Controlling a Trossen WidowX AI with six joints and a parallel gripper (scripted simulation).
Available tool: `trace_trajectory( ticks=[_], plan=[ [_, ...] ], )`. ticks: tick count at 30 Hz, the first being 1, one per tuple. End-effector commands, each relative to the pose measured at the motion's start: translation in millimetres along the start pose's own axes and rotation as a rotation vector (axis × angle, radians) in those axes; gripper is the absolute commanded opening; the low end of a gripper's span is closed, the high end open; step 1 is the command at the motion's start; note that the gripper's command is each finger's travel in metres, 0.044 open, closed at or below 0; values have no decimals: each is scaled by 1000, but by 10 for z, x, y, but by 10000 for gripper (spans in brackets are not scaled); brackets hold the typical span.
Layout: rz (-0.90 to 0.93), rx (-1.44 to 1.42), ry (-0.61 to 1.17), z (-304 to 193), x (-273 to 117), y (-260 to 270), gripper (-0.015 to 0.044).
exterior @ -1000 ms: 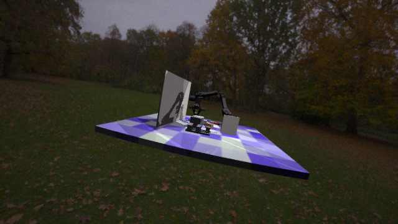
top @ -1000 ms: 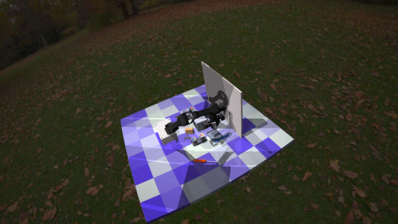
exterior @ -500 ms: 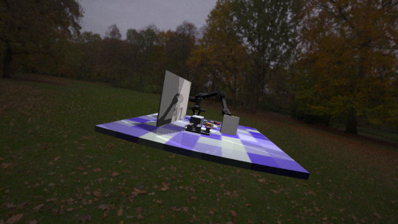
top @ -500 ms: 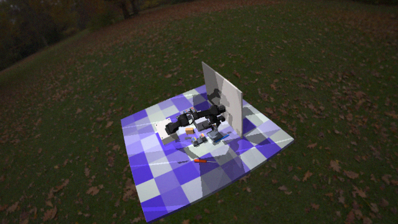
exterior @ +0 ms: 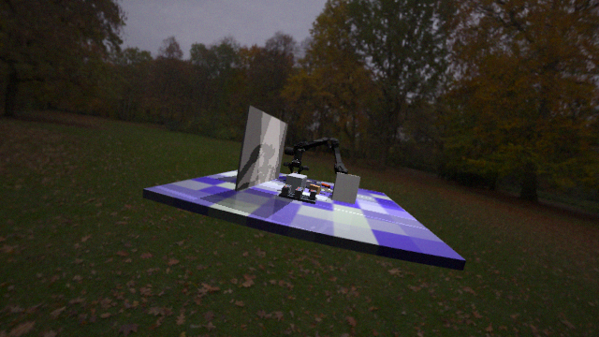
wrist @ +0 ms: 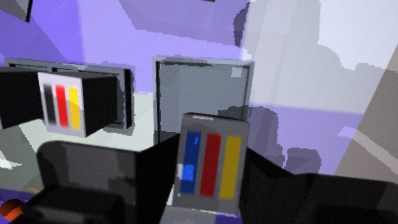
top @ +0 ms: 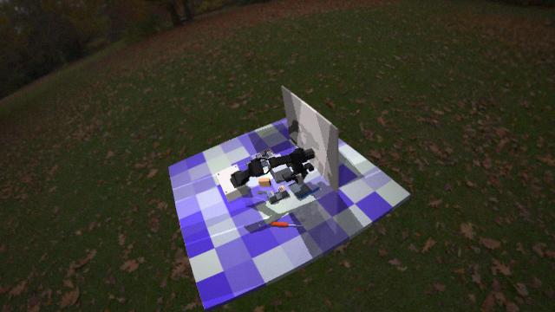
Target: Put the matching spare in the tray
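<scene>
Slim black jointed arm (exterior: pixel 323 142)
</scene>
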State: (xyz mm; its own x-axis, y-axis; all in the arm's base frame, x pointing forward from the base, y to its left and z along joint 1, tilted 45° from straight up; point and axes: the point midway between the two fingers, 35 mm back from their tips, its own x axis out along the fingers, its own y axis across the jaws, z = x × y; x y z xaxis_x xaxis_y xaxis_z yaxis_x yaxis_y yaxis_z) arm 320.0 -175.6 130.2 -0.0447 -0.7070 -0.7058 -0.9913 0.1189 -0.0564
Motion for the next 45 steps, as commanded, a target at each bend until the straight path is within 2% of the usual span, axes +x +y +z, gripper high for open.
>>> trace_trajectory(
  ticks=[1,34,45],
  plan=[
    [2,-5,0,3,39,13,0],
    [2,-5,9,-21,301,73,0],
    [1,0,11,-27,273,59,289]
  ],
)
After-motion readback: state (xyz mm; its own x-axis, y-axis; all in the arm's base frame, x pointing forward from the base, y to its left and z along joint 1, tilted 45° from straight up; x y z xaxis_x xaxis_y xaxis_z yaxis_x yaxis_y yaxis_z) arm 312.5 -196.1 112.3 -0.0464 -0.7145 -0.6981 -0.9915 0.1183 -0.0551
